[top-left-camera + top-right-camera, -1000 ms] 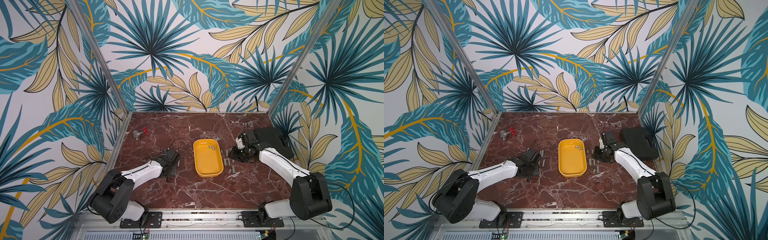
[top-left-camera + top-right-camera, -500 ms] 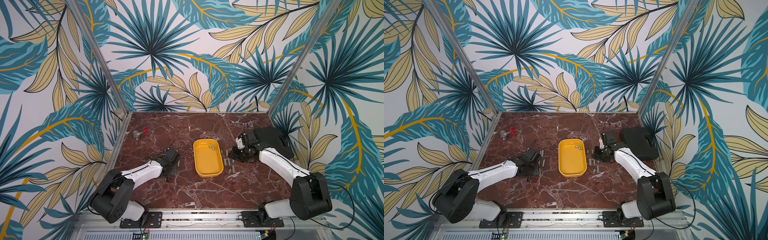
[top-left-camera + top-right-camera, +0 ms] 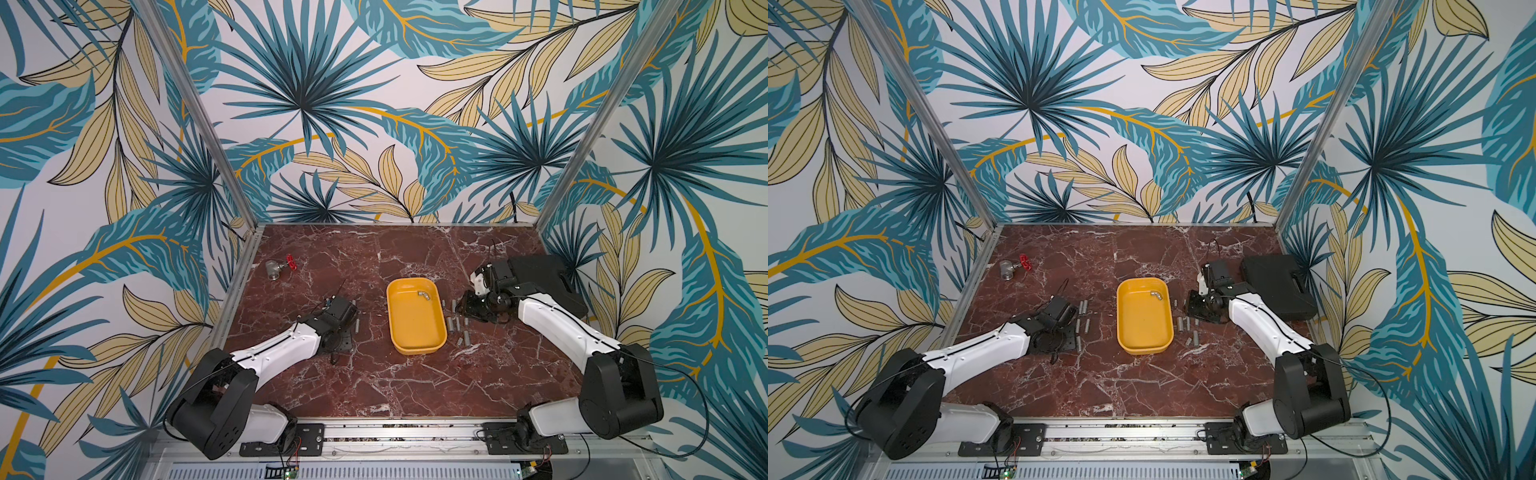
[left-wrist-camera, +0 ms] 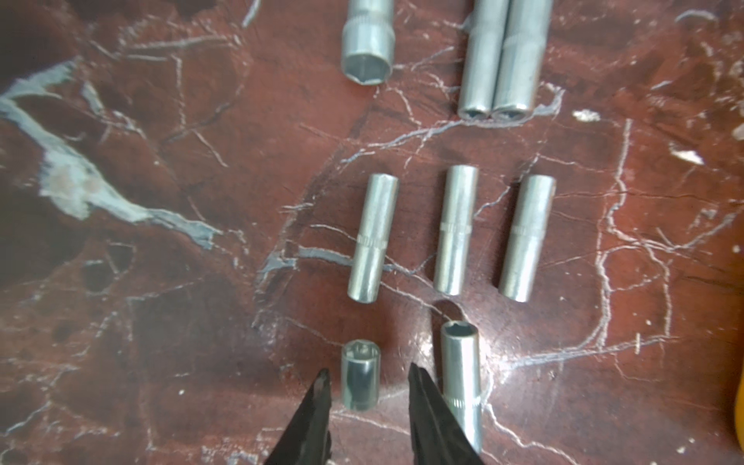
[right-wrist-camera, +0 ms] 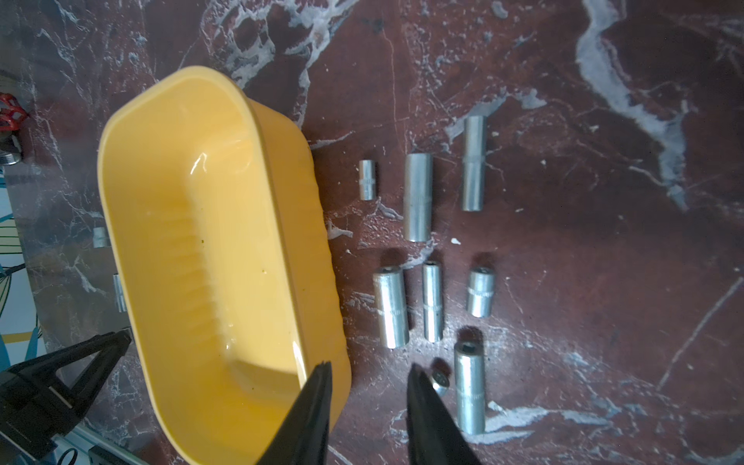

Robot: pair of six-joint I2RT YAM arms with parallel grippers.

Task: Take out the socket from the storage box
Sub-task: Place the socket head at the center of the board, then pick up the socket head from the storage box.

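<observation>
**Box nearly cleared, sockets ranked on both sides**

One small bent metal piece lies in the box, at its far right corner. It is too small to tell whether it is a socket. The other sockets lie on the worktop in rows left and right of the box. They lie lengthwise and mostly spaced apart, probably so that each can be set down without rolling a neighbour.

The left end effector is open. Its fingers straddle a short socket lying on the worktop among the left rows, with a clear gap on either side, so it grips nothing. The left arm stretches low from the near left base, its wrist tipped down over those rows.

The right end effector is also open and empty. One fingertip is just right of the box's rim and the other is just beside a small socket. Its arm reaches far from the near right base. The wrist bends left toward the box, low in front of the black case. From there it looks well placed to go for the piece in the box.
</observation>
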